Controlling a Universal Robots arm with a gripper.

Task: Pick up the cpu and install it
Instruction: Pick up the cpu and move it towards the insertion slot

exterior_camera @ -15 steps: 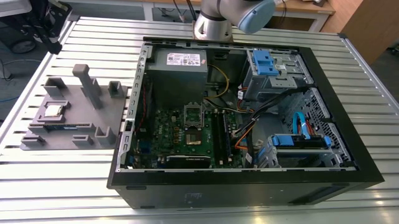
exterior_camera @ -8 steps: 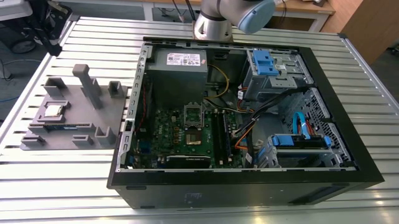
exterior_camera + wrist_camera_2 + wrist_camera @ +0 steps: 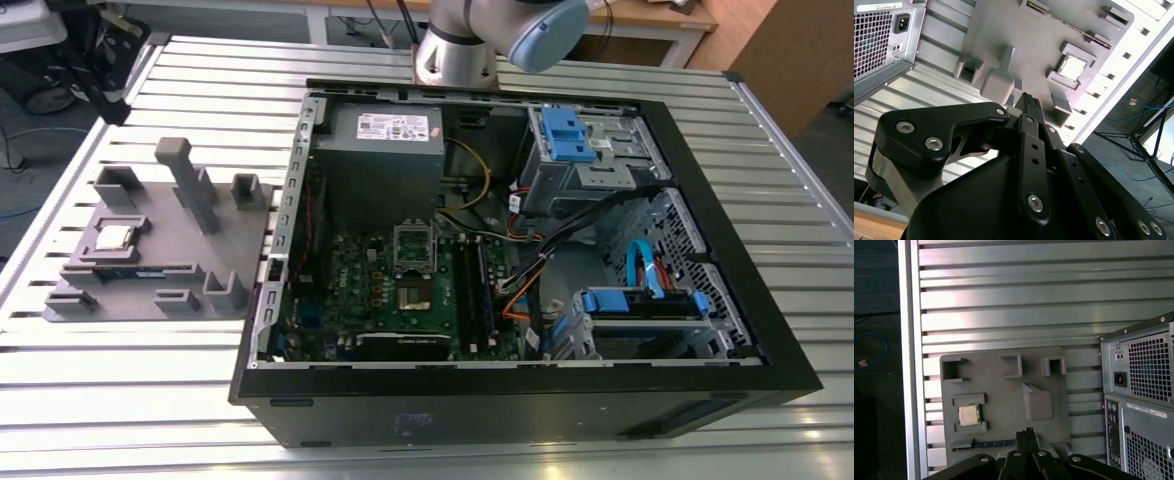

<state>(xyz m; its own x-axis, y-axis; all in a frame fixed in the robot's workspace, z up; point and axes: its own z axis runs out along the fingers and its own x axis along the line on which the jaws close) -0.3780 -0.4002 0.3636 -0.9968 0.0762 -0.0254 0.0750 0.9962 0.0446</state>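
Observation:
The cpu (image 3: 115, 237) is a small silver square lying flat in a pocket of the grey holder block (image 3: 174, 225) on the table, at the exterior view's left. Both wrist views show the cpu (image 3: 1073, 67) (image 3: 968, 415) from high above. My gripper (image 3: 1026, 434) (image 3: 1027, 102) hangs well above the block, off to one side of the cpu, with its black fingers pressed together and nothing between them. Inside the open computer case (image 3: 747, 330), the silver socket frame (image 3: 415, 245) sits on the green motherboard.
A long dark memory stick (image 3: 127, 270) lies on the block near the cpu. Grey posts (image 3: 187, 180) stand up from the block. The arm's base (image 3: 467, 45) rises behind the case. The table top is ribbed aluminium (image 3: 1004, 300).

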